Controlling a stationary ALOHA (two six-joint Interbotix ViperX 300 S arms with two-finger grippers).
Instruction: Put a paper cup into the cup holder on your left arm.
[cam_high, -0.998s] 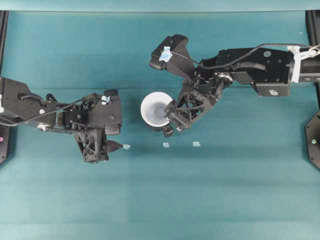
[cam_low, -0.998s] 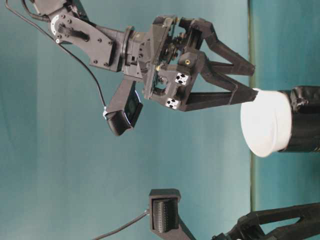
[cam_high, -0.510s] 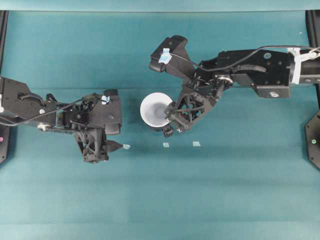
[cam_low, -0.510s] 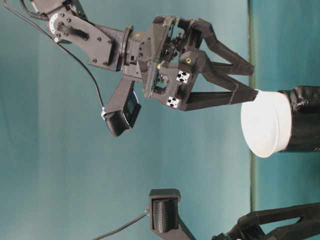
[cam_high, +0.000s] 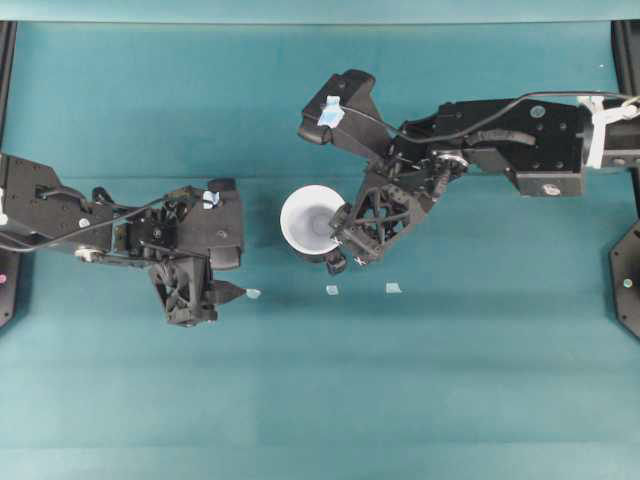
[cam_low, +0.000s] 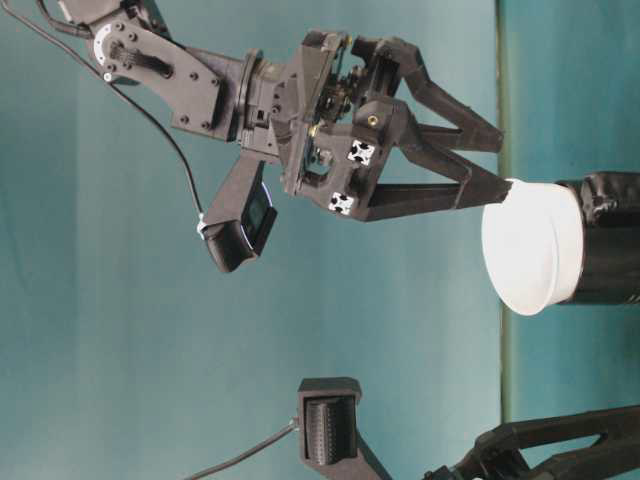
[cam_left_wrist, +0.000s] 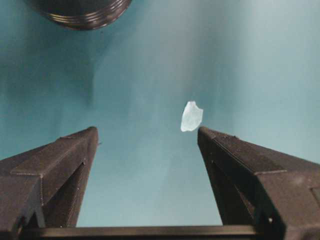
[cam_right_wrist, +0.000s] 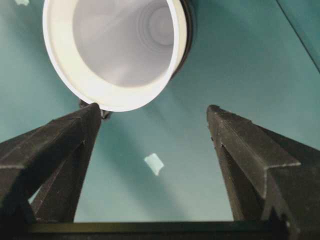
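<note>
The white paper cup stands upright inside the black cup holder near the middle of the table, with its upper part sticking out above the holder. My right gripper is open beside the cup's right side. One fingertip touches the edge of the rim and the other stands clear; nothing lies between them. My left gripper is open over the bare table at the left, well apart from the cup. In the left wrist view the left gripper holds nothing.
Small pale tape scraps lie on the teal table: one by the left gripper's fingertip, two in front of the cup. A dark ribbed round object shows at the left wrist view's top edge.
The right arm has shifted slightly, its fingertip still at the cup's rim. The cup, the holder and the left arm have not moved.
</note>
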